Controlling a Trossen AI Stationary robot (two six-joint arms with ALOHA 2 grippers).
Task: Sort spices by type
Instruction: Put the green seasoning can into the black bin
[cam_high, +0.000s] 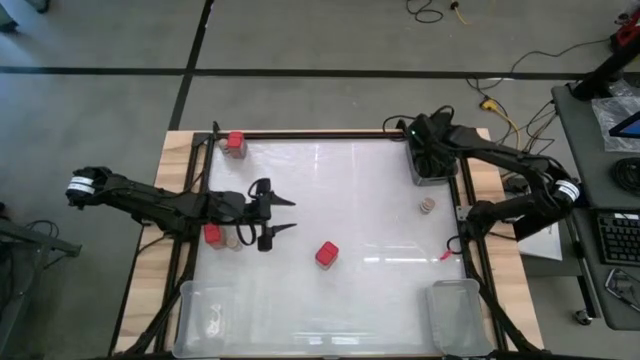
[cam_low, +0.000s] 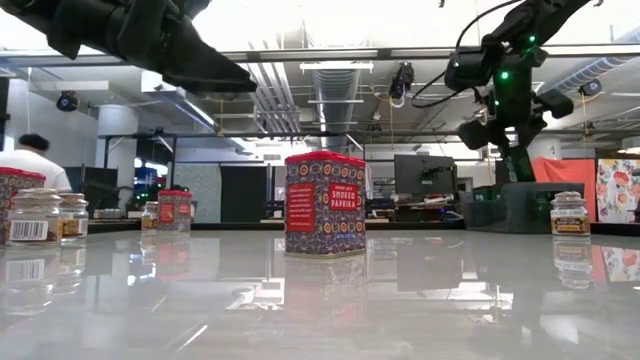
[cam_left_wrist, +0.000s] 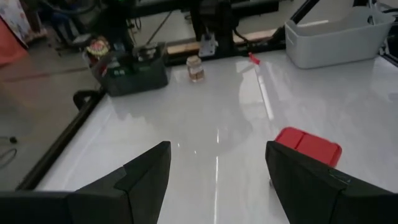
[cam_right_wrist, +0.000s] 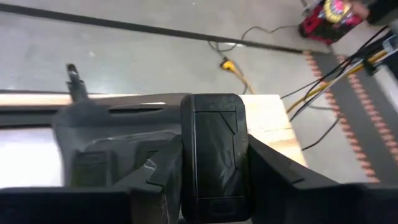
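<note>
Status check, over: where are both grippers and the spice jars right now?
Left gripper open, empty, facing the red paprika tin mid-table. Right gripper shut on a black jar over the dark bin. Tan-lidded jar loose nearby. Nothing blocking.

The middle of the white table (cam_high: 370, 200) lay open. A red-topped tin (cam_high: 326, 254) stood alone there, a brown-lidded jar (cam_high: 427, 206) nearer the right edge. Two clear bins (cam_high: 208, 315) blocked the near corners, and a dark bin (cam_high: 432, 168) the far right.
</note>
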